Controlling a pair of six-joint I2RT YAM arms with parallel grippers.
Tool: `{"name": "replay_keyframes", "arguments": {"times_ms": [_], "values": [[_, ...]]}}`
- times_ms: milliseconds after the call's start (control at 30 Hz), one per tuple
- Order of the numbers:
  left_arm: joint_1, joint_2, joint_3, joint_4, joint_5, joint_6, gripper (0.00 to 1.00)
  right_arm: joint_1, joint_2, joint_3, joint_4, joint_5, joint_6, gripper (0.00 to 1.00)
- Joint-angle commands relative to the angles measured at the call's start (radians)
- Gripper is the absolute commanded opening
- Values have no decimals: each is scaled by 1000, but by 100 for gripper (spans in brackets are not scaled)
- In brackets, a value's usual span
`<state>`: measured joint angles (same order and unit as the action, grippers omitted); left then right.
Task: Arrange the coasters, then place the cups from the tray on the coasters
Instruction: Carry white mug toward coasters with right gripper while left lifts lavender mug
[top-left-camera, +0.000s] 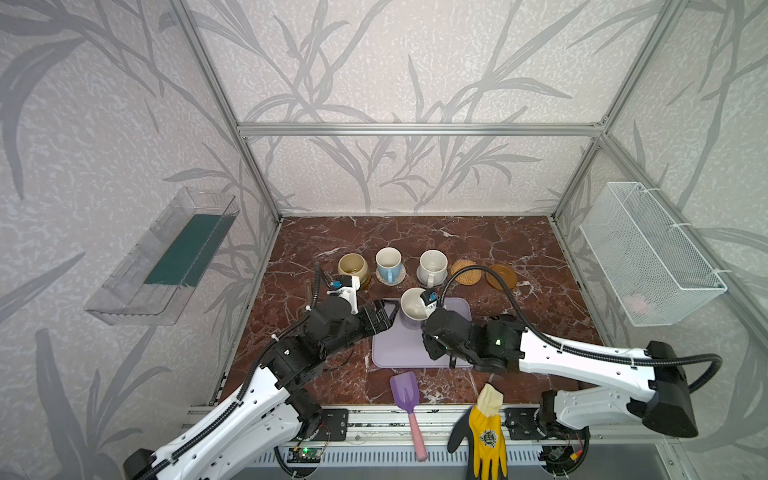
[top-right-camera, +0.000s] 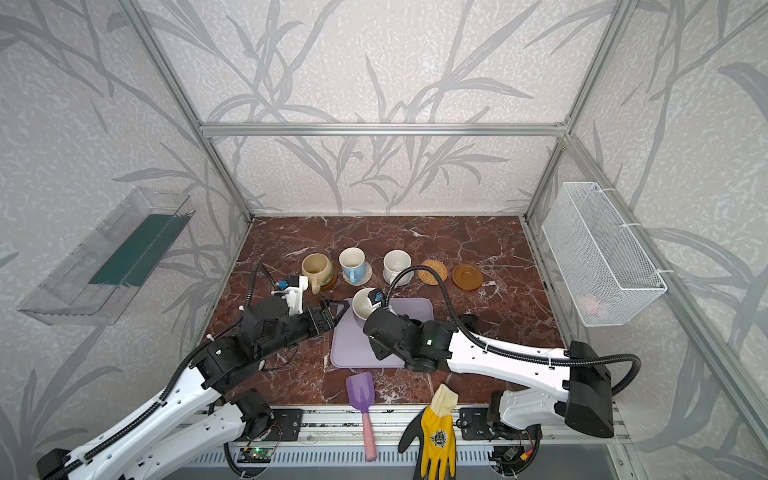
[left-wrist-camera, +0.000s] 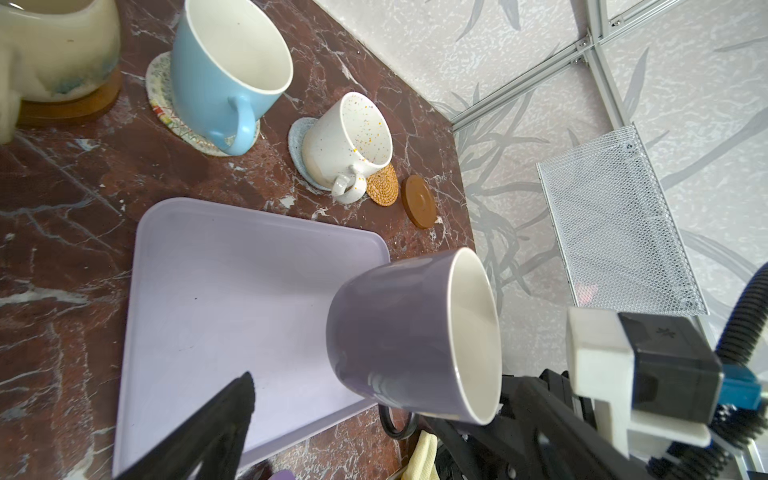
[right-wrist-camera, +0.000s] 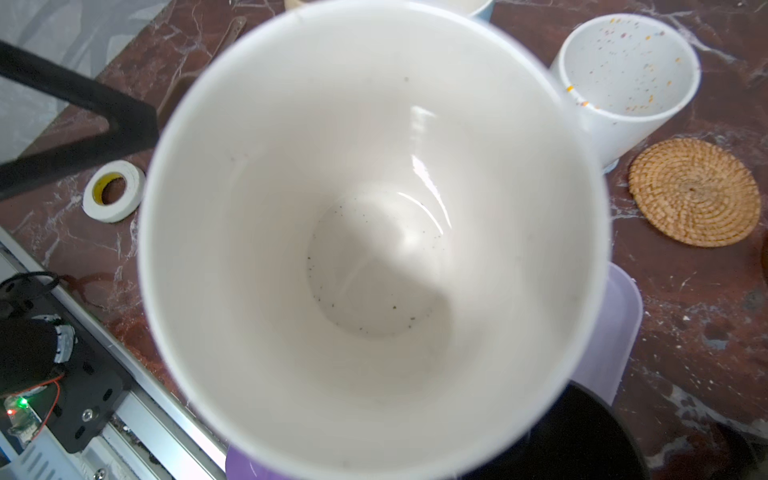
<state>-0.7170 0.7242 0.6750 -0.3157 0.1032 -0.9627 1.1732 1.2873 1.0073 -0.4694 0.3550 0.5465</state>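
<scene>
The left tool (top-left-camera: 390, 311) hangs spread and empty by the far left corner of the tray (top-left-camera: 399, 353). Just beside it, the right tool (top-left-camera: 428, 318) pinches the lavender cup (top-left-camera: 413, 305), which is tilted above that corner. The bare rattan coaster (top-left-camera: 463, 270) lies rightward, toward the far edge of the bench (top-left-camera: 519, 249), on the right tool's own side.

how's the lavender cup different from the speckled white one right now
The lavender cup is tilted in the air above the tray; the speckled white cup stands upright on a grey-blue coaster. The lavender cup is plain purple outside, the speckled white cup white with coloured flecks. Both are white inside.
</scene>
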Motion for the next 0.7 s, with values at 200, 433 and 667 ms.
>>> {"name": "replay_keyframes", "arguments": {"times_ms": [200,433,667], "values": [[4,106,80,126,59,9,99,-140,-143,30,-12,-33,-58,4],[-7,209,141,157,62,29,99,-303,-174,30,-28,-111,-90,3],[-24,334,216,175,76,55,99,-415,-157,21,-22,-153,-105,2]]}}
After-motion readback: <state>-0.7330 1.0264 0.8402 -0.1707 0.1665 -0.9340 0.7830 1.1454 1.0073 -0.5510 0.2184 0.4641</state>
